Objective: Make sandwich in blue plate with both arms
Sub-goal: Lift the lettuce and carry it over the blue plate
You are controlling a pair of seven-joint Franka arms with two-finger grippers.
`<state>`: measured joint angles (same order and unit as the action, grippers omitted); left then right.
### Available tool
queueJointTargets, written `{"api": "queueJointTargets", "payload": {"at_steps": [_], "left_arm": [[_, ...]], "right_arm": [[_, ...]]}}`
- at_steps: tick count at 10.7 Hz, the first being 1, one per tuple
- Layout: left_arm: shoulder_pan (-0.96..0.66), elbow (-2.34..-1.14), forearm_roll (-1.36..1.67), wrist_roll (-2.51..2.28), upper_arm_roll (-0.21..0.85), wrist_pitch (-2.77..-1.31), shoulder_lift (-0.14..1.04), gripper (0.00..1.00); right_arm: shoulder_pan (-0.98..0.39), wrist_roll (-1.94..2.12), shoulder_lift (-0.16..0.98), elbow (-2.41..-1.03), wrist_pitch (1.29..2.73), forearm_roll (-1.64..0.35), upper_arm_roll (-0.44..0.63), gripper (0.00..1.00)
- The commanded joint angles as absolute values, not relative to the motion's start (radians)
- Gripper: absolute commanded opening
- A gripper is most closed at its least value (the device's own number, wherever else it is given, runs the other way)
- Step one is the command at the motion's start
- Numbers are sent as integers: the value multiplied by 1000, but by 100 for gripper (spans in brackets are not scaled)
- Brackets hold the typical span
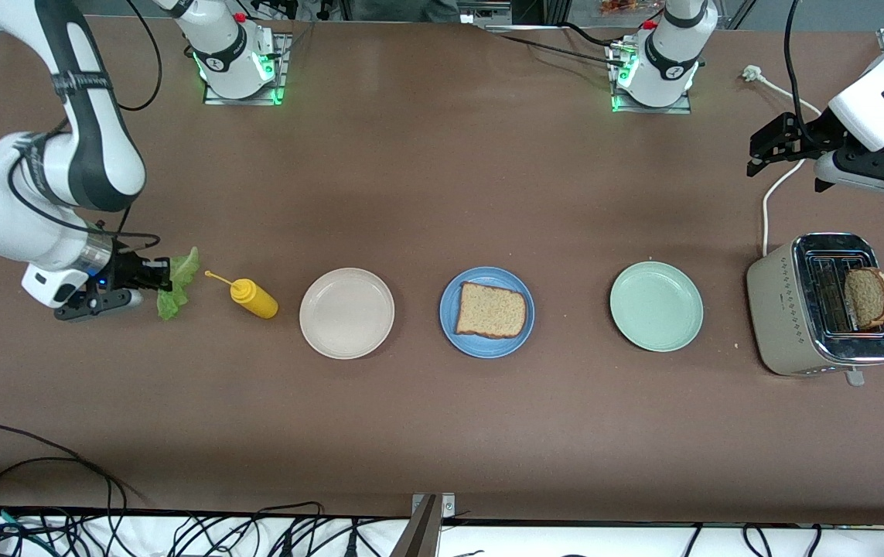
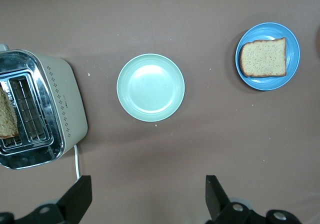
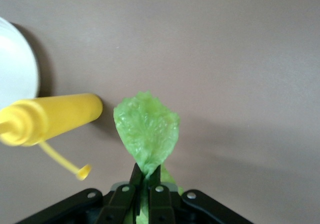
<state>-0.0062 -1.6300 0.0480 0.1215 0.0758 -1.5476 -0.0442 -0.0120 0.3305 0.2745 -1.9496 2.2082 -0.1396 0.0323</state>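
One brown bread slice (image 1: pixel 491 310) lies flat in the blue plate (image 1: pixel 488 348) at the table's middle; both also show in the left wrist view, the slice (image 2: pixel 263 58) in the plate (image 2: pixel 267 83). A second slice (image 1: pixel 868 296) stands in the toaster (image 1: pixel 786 309). My right gripper (image 1: pixel 162 278) is shut on a crinkled green lettuce leaf (image 1: pixel 179 282) low at the right arm's end of the table; the right wrist view shows the jaws (image 3: pixel 145 176) pinching the leaf (image 3: pixel 147 129). My left gripper (image 1: pixel 790 172) is open and empty, up over the table near the toaster's white cable; its fingers (image 2: pixel 80 199) stand wide apart.
A yellow squeeze bottle (image 1: pixel 253 298) lies beside the lettuce, between it and a beige-white plate (image 1: pixel 346 312). A mint-green plate (image 1: pixel 656 305) sits between the blue plate and the toaster. The toaster's white cable (image 1: pixel 770 189) runs toward the back of the table.
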Motion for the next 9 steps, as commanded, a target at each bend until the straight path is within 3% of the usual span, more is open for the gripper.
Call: {"api": "queueJointTargets", "payload": {"at_steps": [1, 5, 9], "left_arm": [[-8, -1624, 41, 110, 71, -1536, -51, 100], [-6, -1624, 41, 115, 67, -1536, -51, 100], [-6, -1624, 41, 117, 67, -1536, -51, 100]], "right_arm": [[-6, 347, 160, -1950, 2071, -149, 26, 0], [-6, 290, 107, -1846, 1889, -143, -7, 0], [-41, 66, 112, -1803, 1859, -137, -73, 0]]}}
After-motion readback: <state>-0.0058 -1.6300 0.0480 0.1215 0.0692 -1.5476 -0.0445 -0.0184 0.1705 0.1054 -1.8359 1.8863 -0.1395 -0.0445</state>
